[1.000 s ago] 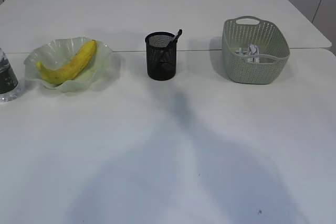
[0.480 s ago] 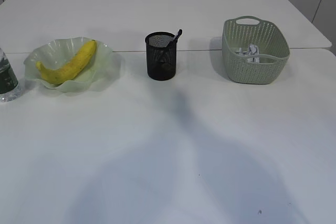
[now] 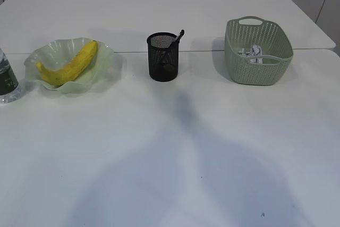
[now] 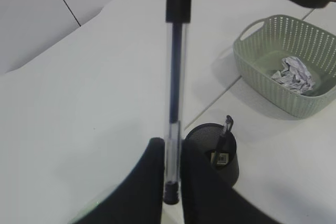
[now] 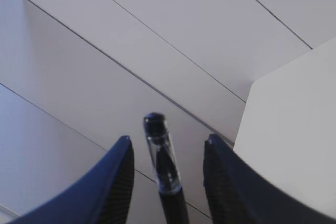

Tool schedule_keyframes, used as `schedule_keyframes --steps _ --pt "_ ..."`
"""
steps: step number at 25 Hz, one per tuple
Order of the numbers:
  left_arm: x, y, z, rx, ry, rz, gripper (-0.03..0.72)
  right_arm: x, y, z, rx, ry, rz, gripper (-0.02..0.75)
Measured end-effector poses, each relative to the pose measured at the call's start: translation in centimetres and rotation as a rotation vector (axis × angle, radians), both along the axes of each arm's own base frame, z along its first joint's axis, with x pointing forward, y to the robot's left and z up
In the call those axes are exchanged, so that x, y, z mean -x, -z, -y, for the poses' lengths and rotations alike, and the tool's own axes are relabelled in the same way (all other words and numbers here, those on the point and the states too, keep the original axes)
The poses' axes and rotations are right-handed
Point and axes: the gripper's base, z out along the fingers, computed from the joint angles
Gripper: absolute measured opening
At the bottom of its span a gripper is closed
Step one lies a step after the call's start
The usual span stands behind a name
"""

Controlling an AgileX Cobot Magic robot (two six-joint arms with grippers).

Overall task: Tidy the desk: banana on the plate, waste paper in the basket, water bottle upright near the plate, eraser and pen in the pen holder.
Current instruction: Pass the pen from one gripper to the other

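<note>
The exterior view shows neither arm, only the banana (image 3: 70, 65) on the plate (image 3: 109, 59), the bottle (image 3: 6, 81) upright at far left, the pen holder (image 3: 163, 57) and the basket (image 3: 258, 51) with paper (image 3: 255, 52). The left gripper (image 4: 170, 182), high above the holder, pinches a clear pen (image 4: 175, 98). The right gripper (image 5: 167, 177) points at the wall, jaws wide around a pen (image 5: 160, 158); whether they touch it I cannot tell.

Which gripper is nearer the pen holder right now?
Left. The left gripper, shut on the pen, hangs high above the pen holder; the right gripper faces the wall, holder out of its view.
</note>
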Motion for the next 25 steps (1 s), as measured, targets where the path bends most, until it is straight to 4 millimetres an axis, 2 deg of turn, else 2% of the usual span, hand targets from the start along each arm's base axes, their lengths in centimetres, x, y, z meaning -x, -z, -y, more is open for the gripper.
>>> schedule_keyframes --steps 6,16,22,25 --pt "0.01 0.00 0.02 0.003 0.001 -0.001 0.025 0.01 -0.05 -0.01 -0.021 -0.004 -0.009 0.237" --pt "0.14 -0.12 0.13 0.012 0.016 -0.001 0.025 -0.06 -0.13 0.10 -0.027 0.011 -0.002 0.219" --pt "0.14 -0.12 0.13 0.008 0.018 0.002 0.025 -0.06 -0.14 0.11 -0.030 0.012 -0.003 0.143" --pt "0.14 -0.12 0.13 0.007 0.019 0.002 0.025 -0.12 -0.07 0.11 -0.023 0.015 0.002 0.134"
